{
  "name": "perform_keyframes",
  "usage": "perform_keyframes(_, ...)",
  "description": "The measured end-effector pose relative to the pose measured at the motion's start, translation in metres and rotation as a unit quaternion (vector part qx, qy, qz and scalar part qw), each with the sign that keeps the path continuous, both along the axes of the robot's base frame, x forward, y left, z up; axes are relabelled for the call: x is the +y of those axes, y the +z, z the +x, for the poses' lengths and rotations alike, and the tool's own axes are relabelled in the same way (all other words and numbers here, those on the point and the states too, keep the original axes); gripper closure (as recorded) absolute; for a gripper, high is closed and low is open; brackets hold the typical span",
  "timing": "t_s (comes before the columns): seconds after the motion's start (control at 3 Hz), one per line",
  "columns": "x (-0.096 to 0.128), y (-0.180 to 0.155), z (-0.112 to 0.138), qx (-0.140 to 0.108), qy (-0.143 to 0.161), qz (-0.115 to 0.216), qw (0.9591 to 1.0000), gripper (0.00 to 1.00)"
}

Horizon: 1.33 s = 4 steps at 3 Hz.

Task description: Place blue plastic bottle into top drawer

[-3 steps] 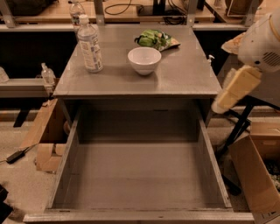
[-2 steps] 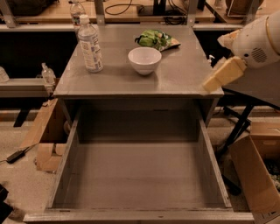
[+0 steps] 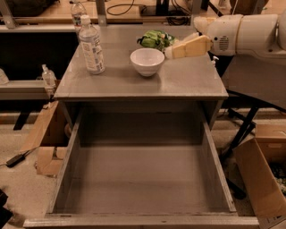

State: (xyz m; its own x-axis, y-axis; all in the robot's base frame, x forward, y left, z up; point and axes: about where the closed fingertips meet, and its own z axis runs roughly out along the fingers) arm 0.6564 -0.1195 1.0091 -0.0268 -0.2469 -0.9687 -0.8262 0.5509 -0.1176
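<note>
The blue plastic bottle (image 3: 91, 46) stands upright on the back left of the grey cabinet top (image 3: 178, 80); it is clear and ribbed, with a white cap and a white label with bluish print. The top drawer (image 3: 71, 161) is pulled fully open below, wide and grey. My gripper (image 3: 172, 50) comes in from the right on a white arm, hovering above the cabinet top just right of the white bowl (image 3: 147, 61), far from the bottle.
A green chip bag (image 3: 154, 39) lies behind the bowl. A slimmer clear bottle (image 3: 77, 9) stands behind the blue one. A small pump bottle (image 3: 48, 77) is on a shelf at the left. Cardboard boxes (image 3: 261, 179) sit on the floor at both sides.
My arm has swung up and to the left, from beside the cabinet's right edge to over the cabinet top near the bowl. The bottle, bowl and drawer have not moved.
</note>
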Motion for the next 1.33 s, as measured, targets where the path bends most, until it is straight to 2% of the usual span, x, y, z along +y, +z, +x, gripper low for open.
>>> perform_keyframes(0.33,0.0,0.0,0.0,0.0,0.0,0.0,1.0,0.0)
perform_keyframes(0.67,0.032,-0.006,0.027,-0.009,0.014,0.021,0.9996,0.0)
perform_keyframes(1.0,0.077,-0.012,0.07,-0.022,0.041,0.031,0.9984,0.0)
perform_keyframes(1.33,0.13,-0.013,0.112,-0.042,0.052,0.057,0.9961,0.0)
